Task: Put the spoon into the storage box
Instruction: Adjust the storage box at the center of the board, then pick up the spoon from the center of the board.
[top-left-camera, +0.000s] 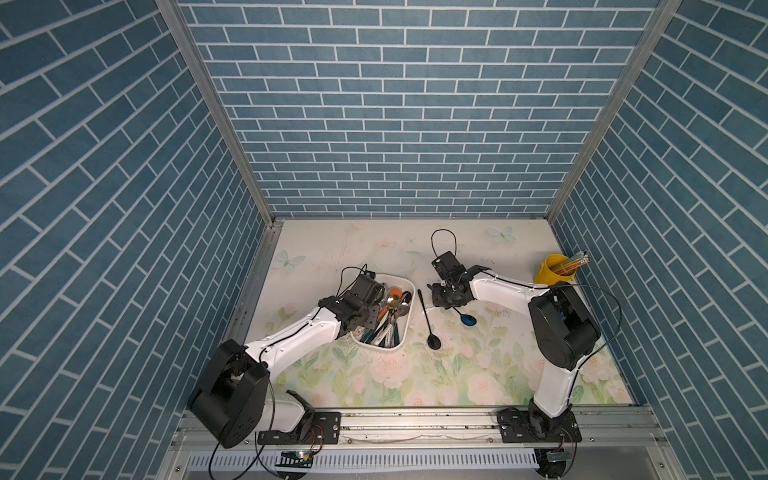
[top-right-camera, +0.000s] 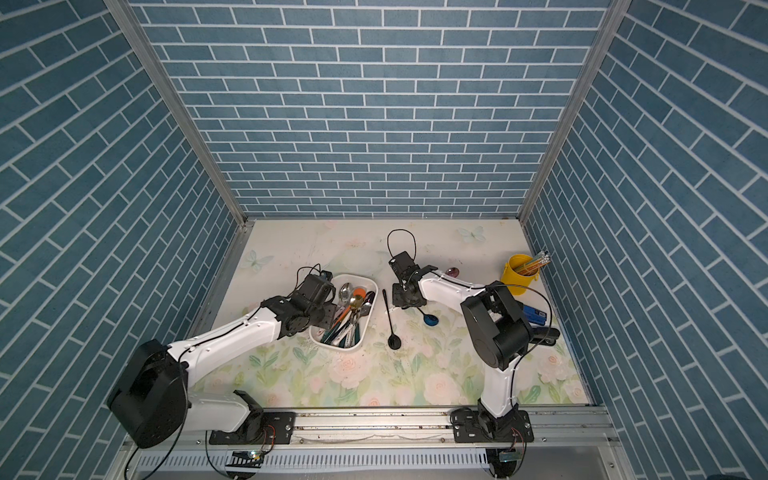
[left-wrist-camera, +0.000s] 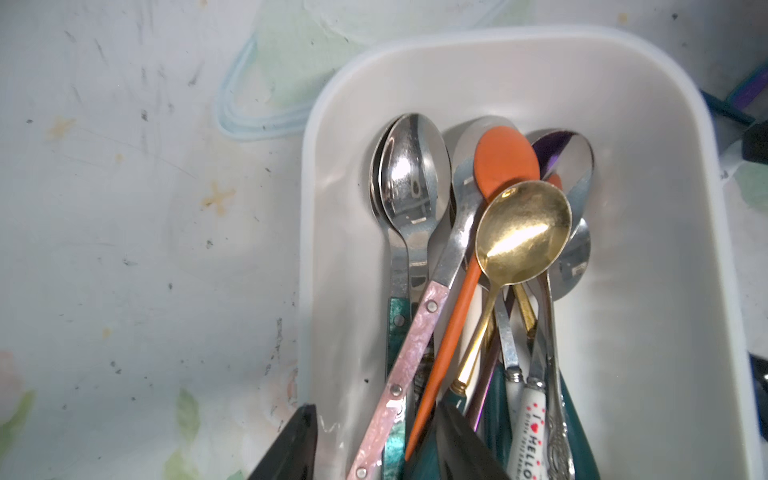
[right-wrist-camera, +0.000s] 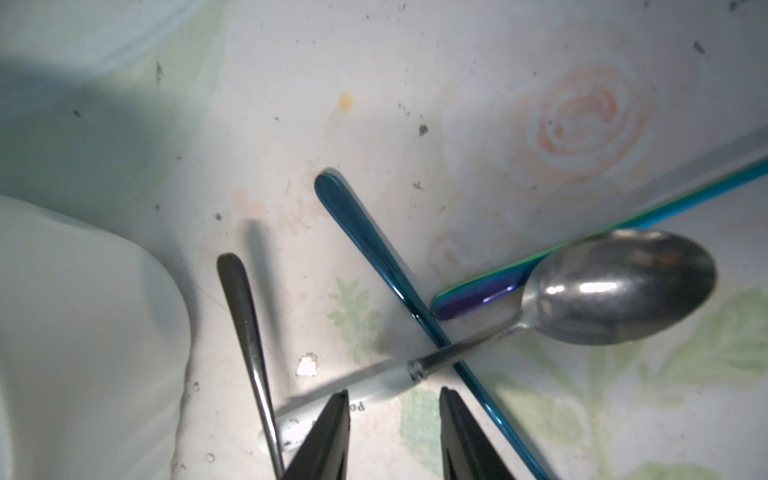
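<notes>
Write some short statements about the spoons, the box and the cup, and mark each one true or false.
1. The box holds many spoons. True.
2. The black spoon lies inside the box. False: it lies on the table beside it.
3. The yellow cup holds pencils. True.
4. The right pincer is shut on a spoon. False: it is open, over a white-handled spoon.

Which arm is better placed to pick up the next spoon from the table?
Right. The right gripper hangs open over the white-handled spoon on the table; the left gripper is over the storage box.
</notes>
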